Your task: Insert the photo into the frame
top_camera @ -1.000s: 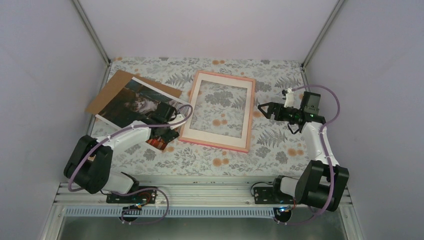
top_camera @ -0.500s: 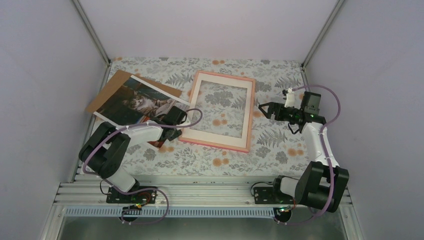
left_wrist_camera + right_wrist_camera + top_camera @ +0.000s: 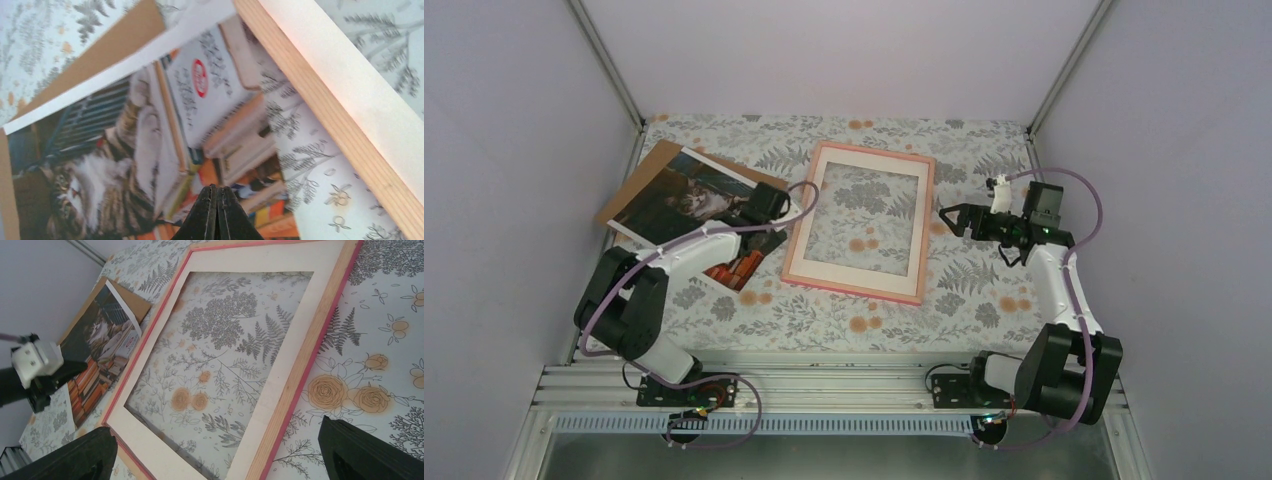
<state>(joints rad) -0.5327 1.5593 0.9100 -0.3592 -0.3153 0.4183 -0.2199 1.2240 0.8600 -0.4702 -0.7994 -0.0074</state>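
Note:
The photo (image 3: 686, 198), a tabby cat on stacked books, lies face up at the left, partly on a brown backing board (image 3: 637, 180). In the left wrist view the photo (image 3: 150, 125) fills the middle. My left gripper (image 3: 759, 228) is over its right part, beside the frame. Its jaws (image 3: 216, 189) are shut tip to tip, with no sheet showing between them. The pink frame (image 3: 802, 228) lies flat mid-table, and the floral cloth shows through its pane. My right gripper (image 3: 947, 217) hovers open just right of the frame (image 3: 300, 365). Its fingers are spread wide (image 3: 215, 455).
The floral cloth (image 3: 984, 290) covers the table, and grey walls close in on three sides. The backing board (image 3: 115, 45) sticks out past the photo's far edge. The left gripper (image 3: 40, 375) shows at the left of the right wrist view.
The left gripper has shut from open. Its arm has swung farther back over the photo's right part, next to the frame. The right arm has barely moved.

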